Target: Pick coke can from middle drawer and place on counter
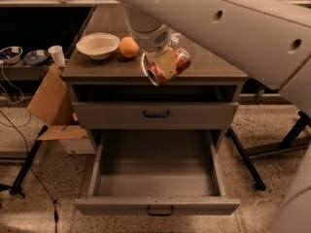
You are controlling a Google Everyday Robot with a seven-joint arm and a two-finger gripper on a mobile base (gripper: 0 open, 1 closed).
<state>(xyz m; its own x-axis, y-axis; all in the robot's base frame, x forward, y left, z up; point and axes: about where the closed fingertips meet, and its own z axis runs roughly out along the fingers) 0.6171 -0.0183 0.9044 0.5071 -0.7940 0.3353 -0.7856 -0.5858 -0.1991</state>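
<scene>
My gripper is shut on the coke can, a red-brown can with a silvery end facing the camera. It holds the can tilted on its side just above the front edge of the counter. The middle drawer below is pulled wide open and its grey inside holds nothing. Its front panel carries a small black bar handle. My large white arm crosses the top of the view and hides the back right of the counter.
A white bowl and an orange sit on the counter's left part. The upper drawer stands slightly open. A cardboard box leans at the cabinet's left. Black stand legs flank both sides.
</scene>
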